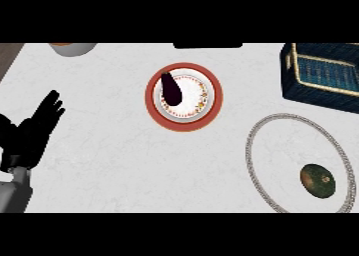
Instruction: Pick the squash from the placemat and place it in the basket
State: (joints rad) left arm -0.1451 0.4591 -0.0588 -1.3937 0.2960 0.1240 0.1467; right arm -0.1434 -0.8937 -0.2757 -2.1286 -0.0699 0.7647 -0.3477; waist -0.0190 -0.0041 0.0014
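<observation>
Squash (318, 180) lies on the placemat (265, 131), in its lower right part, inside the pale braided rim and close to that rim's right side. We see a dark green, rounded body with a small light spot on top. The placemat is round and white like the counter (115, 130) (only the rim sets it apart). Well above it, at the upper right corner, stands the basket (326, 92), dark blue with a lighter woven floor; it is apart from the placemat. Near the middle top sits a plate (211, 97) with a red border and a patterned inner ring, and a dark elongated item (170, 88) rests on its left half. We see the left hand (28, 132) at the left edge, fingers straight and spread, holding nothing. We find no right hand in view. A bowl (73, 48) is cut off at the top left. We can read no writing or labels anywhere.
</observation>
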